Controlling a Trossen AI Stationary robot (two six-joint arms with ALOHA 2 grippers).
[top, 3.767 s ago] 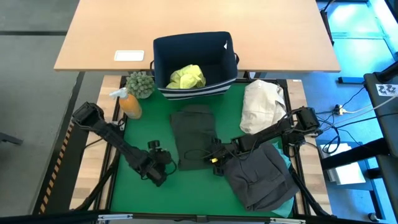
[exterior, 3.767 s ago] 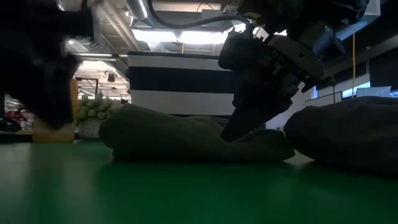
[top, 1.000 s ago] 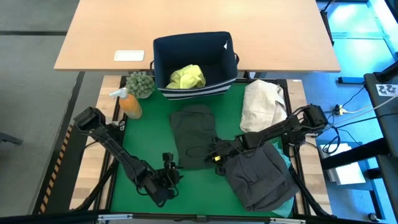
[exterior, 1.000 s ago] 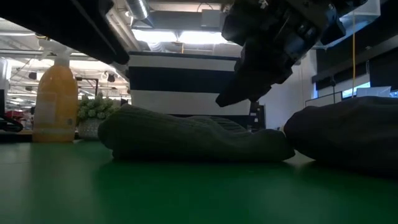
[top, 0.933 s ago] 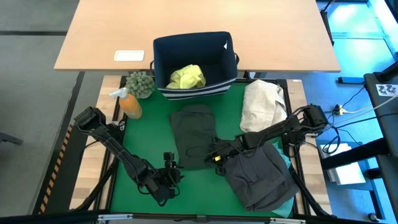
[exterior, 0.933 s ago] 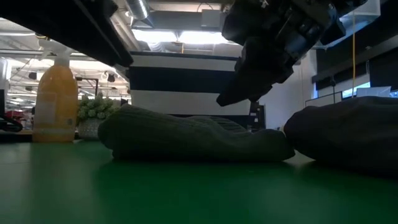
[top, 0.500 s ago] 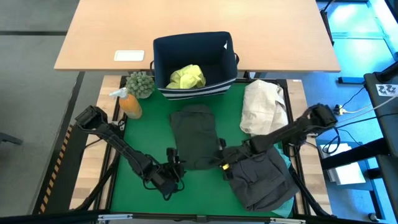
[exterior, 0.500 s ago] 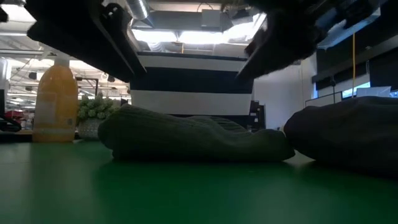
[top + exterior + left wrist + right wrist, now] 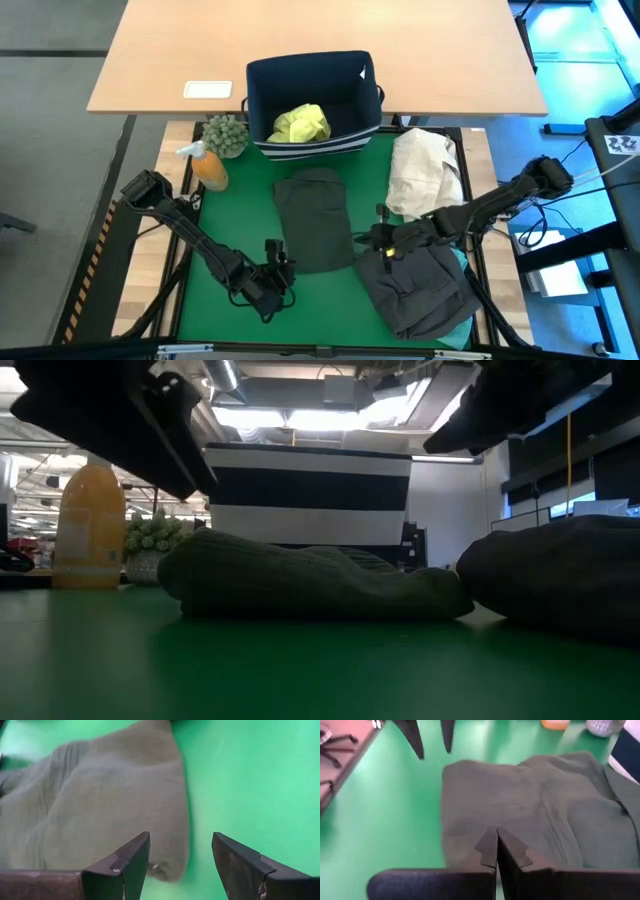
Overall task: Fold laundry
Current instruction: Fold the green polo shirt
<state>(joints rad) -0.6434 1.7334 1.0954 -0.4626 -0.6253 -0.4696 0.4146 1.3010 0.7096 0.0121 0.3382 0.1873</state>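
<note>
Retreating from the folded dark olive garment (image 9: 314, 218) lying mid-desk, the right gripper (image 9: 384, 240), fingers together, is hovering beside it, while the left gripper (image 9: 281, 268) is waiting, fingers apart, near its front corner.

One camera looks straight down on the counter (image 9: 255, 225); another sits at mat level; two wrist cameras sit close — all share the olive garment (image 9: 315, 220).

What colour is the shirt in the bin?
Bright yellow-green shirt; high view shows it best.
</note>
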